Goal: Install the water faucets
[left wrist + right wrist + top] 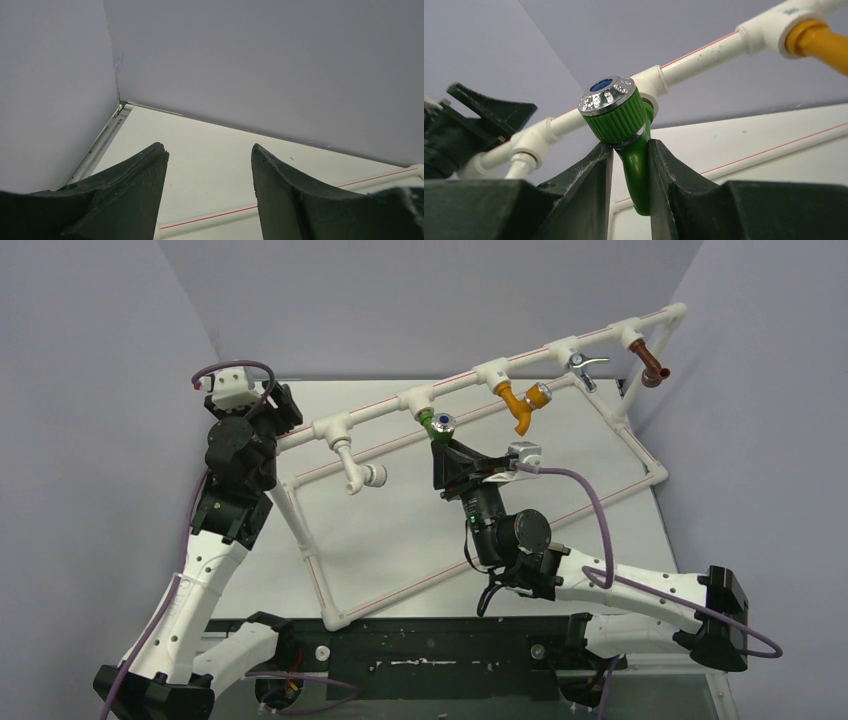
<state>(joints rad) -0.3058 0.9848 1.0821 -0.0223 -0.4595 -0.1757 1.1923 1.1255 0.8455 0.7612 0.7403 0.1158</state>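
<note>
The right fingers point(589, 190) pinch the green tap point(620, 122) by its spout at the raised pipe's fitting point(651, 81) near the worktop's point(400, 540) far edge, seemingly to screw it home, while the left fingers point(135, 190) gape wide and empty.

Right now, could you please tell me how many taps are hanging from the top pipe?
5, left to right along the pipe: white tap, green tap held by the right gripper, orange-yellow tap, small silvery tap, brown tap at the far end. None looks hidden.
</note>
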